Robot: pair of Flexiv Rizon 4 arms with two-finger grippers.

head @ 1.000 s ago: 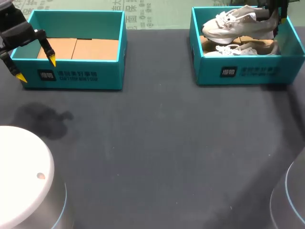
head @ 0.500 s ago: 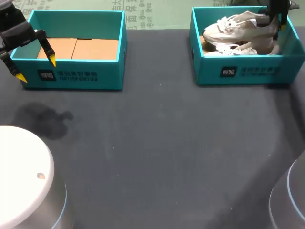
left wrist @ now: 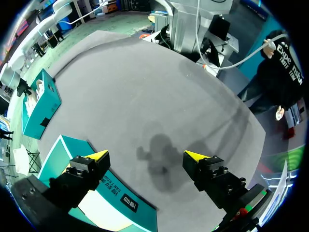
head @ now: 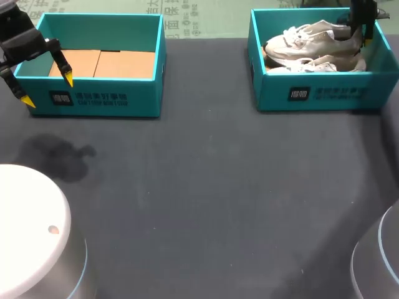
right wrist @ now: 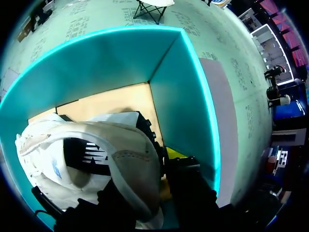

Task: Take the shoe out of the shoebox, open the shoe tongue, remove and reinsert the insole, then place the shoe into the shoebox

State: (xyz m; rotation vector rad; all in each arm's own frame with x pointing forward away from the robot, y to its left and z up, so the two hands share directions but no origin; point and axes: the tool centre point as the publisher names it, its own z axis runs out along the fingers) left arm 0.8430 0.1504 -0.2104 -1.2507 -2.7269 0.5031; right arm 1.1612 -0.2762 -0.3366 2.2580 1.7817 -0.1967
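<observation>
A white shoe lies across the top of the right teal shoebox, over a second white shoe inside it. My right gripper hangs over the box's far right corner, shut on the upper shoe's heel. In the right wrist view the heel collar sits pinched in that gripper, with the box wall close beside it. My left gripper stands open by the front left corner of the left teal box, holding nothing. In the left wrist view its fingers straddle bare table.
The left box holds only its cardboard floor. Dark cloth covers the table between and in front of the boxes. White round arm bases stand at the near left and near right corners.
My right gripper has come down with the white shoe, which now rests lower in the right box. The left arm has kept still.
</observation>
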